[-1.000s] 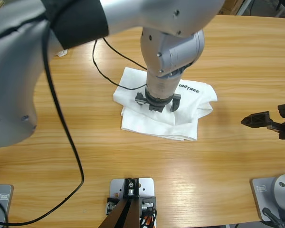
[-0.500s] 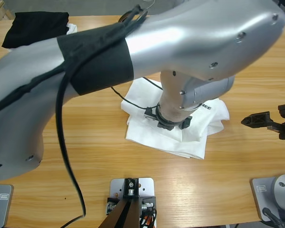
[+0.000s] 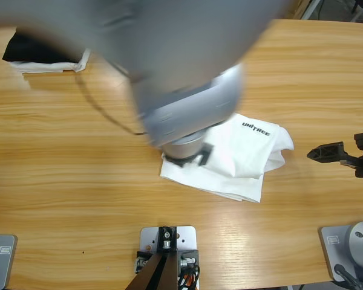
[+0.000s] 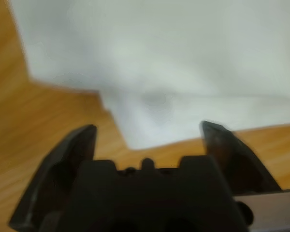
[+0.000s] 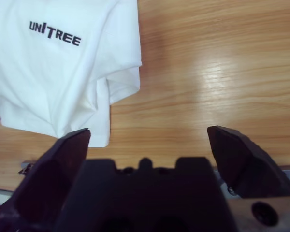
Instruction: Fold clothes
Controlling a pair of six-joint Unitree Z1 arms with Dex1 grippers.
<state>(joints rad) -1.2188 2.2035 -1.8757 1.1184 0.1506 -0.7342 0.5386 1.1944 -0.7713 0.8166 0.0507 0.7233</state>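
The clothes (image 3: 248, 151), a white T-shirt with black "UNITREE" lettering, lie folded and rumpled on the wooden table right of the middle. My left gripper (image 3: 186, 159) hangs low over the shirt's near left corner, under the big blurred arm. In the left wrist view its jaws stand open (image 4: 150, 133) with nothing between them, above the cloth's edge (image 4: 174, 58). My right gripper (image 3: 336, 154) waits open near the table's right edge, apart from the shirt. In the right wrist view the shirt (image 5: 48, 72) lies ahead and to the left of that gripper (image 5: 147, 133).
A folded black garment (image 3: 30, 51) rests on a smaller white cloth (image 3: 54, 66) at the far left corner of the table (image 3: 78, 181). The left arm's large silver body (image 3: 169, 54) blocks much of the high view's upper middle.
The left arm has swung fast and shows blurred; its gripper has slid from the shirt's middle to its near left corner. The lettering now shows. The right gripper has stayed put.
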